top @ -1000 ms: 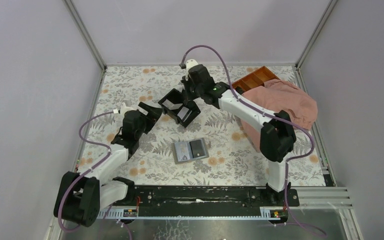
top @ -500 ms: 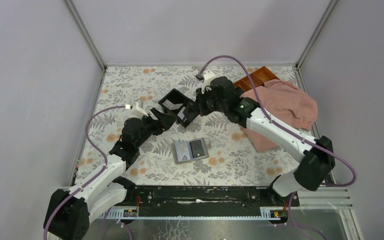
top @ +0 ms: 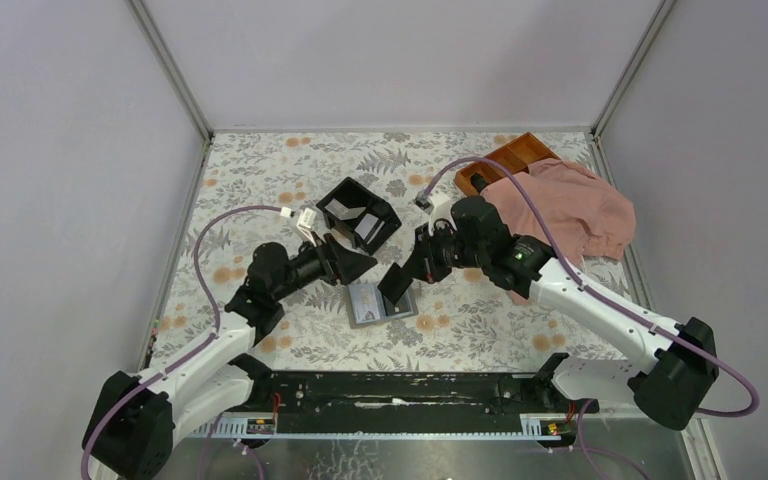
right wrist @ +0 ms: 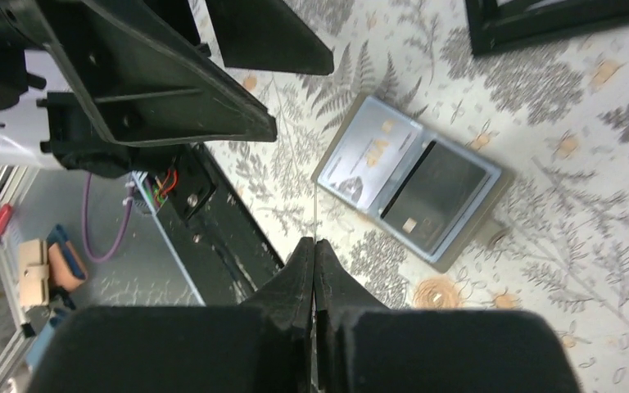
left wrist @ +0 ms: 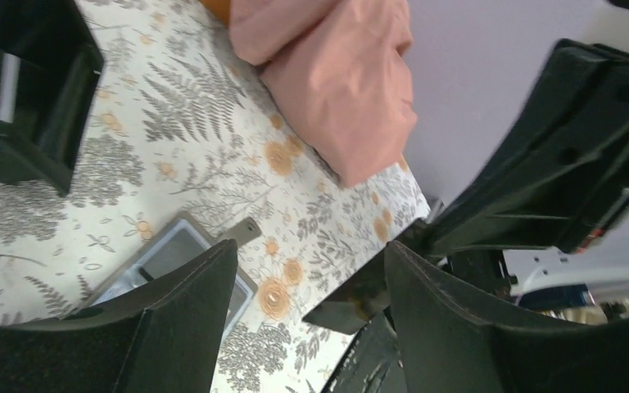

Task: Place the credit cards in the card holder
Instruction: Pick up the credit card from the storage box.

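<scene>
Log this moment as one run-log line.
left hand open, empty | right hand shut on credit card, at card holder | card not yet in

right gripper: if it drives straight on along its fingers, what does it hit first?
Probably the floral table cover, just beside the edge of the open card holder: in the wrist view the shut right gripper aims slightly off it. From above the tips overlap the holder, so depth is unclear.

Bright, even light all over. Only soft shadows on the table (top: 260, 170). Close-up fingers (left wrist: 172, 327) look blurry.
</scene>
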